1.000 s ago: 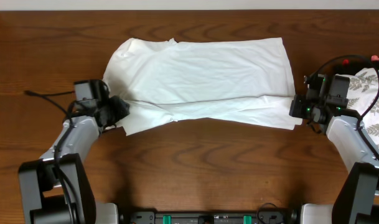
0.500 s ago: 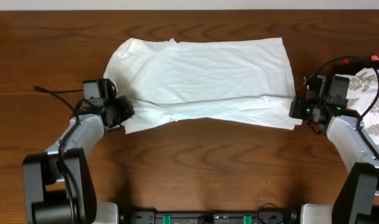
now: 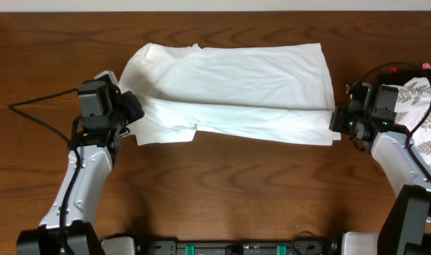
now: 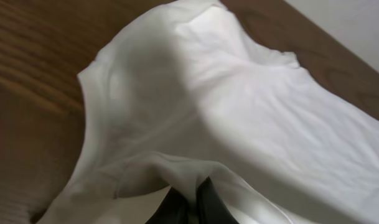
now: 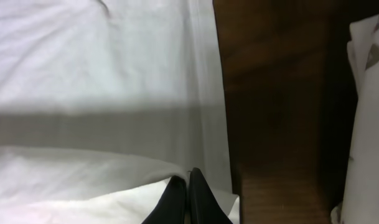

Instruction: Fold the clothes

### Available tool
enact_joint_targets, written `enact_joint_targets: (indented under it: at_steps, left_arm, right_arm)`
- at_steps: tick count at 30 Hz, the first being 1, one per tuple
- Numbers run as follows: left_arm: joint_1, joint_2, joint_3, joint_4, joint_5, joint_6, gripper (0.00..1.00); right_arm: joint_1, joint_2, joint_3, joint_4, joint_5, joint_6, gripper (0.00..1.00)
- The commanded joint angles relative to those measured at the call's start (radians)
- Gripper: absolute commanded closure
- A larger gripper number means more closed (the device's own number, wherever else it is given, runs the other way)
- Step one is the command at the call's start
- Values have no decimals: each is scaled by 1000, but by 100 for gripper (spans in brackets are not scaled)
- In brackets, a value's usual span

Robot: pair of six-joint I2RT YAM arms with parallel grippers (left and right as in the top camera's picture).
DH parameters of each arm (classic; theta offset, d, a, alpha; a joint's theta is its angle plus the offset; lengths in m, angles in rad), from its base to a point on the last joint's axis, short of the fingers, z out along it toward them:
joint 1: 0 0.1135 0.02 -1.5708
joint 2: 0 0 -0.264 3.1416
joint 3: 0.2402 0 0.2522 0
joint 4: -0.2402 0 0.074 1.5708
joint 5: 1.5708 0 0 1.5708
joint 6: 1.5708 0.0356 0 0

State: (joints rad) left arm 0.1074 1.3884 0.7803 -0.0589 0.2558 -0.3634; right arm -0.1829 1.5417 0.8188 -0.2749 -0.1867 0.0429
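Listing from the left edge of the overhead view.

Item: black cable [image 3: 38, 115], looping in the air above the wooden table [image 3: 222, 184] and running to the left arm.

Item: left gripper [image 3: 135, 115], jaws pinched together on the near-left edge of the T-shirt [image 3: 236, 81]. In its wrist view the dark fingertips [image 4: 211, 208] sit side by side with white fabric bunched over and around them.

Item: T-shirt, white, spread lengthwise across the middle of the table. The far part lies flat. The near long edge is turned over onto the body as a folded band (seen plainly from overhead), and soft creases gather toward the left gripper.

Item: right gripper [image 3: 337, 120], jaws closed on the near-right corner of the T-shirt. Its fingertips [image 5: 201, 202] are together with cloth at their tips, and bare wood lies just beside them.

Item: fern-printed cloth [image 3: 422, 106], at the far right edge of the table, partly behind the right arm and apart from the T-shirt.
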Motion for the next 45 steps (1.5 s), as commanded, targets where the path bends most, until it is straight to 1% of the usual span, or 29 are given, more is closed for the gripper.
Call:
enact_joint_targets:
  at_steps: [1, 14, 23, 28, 29, 30, 31, 36, 39, 43, 45]
  left_arm:
    - [0, 34, 11, 15, -40, -5, 94]
    - [-3, 90, 11, 249, -40, -6, 94]
    - [-48, 225, 11, 257, -40, -5, 94]
    - [-47, 264, 11, 256, -40, -4, 94]
    - [-47, 265, 11, 256, -40, -5, 94]
    - [-47, 265, 11, 255, -40, -5, 94]
    - [-47, 265, 11, 255, -40, -5, 94]
    - [-47, 265, 11, 232, -40, -4, 94]
    - [-47, 265, 11, 215, -40, -4, 94]
    - [-47, 265, 11, 198, -40, -5, 94]
    - [-47, 265, 11, 191, -40, -4, 94]
  right_arm:
    - [12, 3, -2, 11, 3, 13, 99]
    - [13, 3, -2, 28, 3, 17, 99]
    - [14, 3, -2, 29, 3, 16, 99]
    - [14, 3, -3, 29, 23, 16, 98]
    - [14, 3, -3, 29, 34, 16, 92]
    - [14, 3, -3, 29, 48, 16, 79]
    - [14, 3, -3, 29, 56, 16, 71]
    - [14, 3, -3, 28, 55, 16, 69]
    - [14, 3, -2, 42, -8, 15, 69]
    - [34, 3, -2, 97, -208, 12, 79]
    - [68, 3, -2, 114, -229, 12, 81]
